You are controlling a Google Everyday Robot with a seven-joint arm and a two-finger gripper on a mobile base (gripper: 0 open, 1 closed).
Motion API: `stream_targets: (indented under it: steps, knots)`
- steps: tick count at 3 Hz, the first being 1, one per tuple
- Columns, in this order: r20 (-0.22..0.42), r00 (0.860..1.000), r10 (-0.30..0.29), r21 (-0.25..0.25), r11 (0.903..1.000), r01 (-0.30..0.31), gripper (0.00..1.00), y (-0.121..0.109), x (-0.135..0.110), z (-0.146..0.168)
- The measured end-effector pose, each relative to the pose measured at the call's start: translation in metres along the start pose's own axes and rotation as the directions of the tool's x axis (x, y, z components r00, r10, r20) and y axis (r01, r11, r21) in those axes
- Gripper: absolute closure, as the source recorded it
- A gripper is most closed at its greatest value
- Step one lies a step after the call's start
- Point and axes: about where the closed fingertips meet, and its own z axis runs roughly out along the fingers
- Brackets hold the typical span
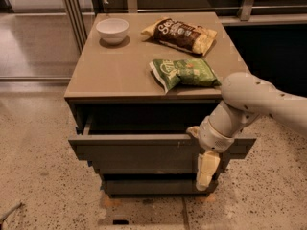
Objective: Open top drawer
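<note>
The top drawer (139, 152) is the widest dark grey front of the cabinet (120, 75) and stands pulled partly out, with a dark gap showing behind its top edge. My gripper (201, 150) is at the right end of that front, hooked open over its top edge. One pale finger (207, 170) hangs down in front of the panel and the other tip (193, 130) sits at the rim. My white arm (259, 104) comes in from the right.
On the cabinet top lie a white bowl (112, 30), a brown chip bag (180, 34) and a green chip bag (184, 72) near the front edge. Two narrower drawer fronts (144, 186) sit below. Metal posts (72, 8) stand at the back left, and speckled floor surrounds the cabinet.
</note>
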Motion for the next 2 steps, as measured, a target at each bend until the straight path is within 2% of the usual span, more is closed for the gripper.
stream_targets:
  steps: [1,2]
  knots:
    - [0.019,0.999,0.045,-0.068,0.9967,-0.044,0.0,0.031,0.008,0.001]
    - [0.021,0.995,0.095,-0.116,0.989,-0.092,0.0,0.061,0.018,-0.005]
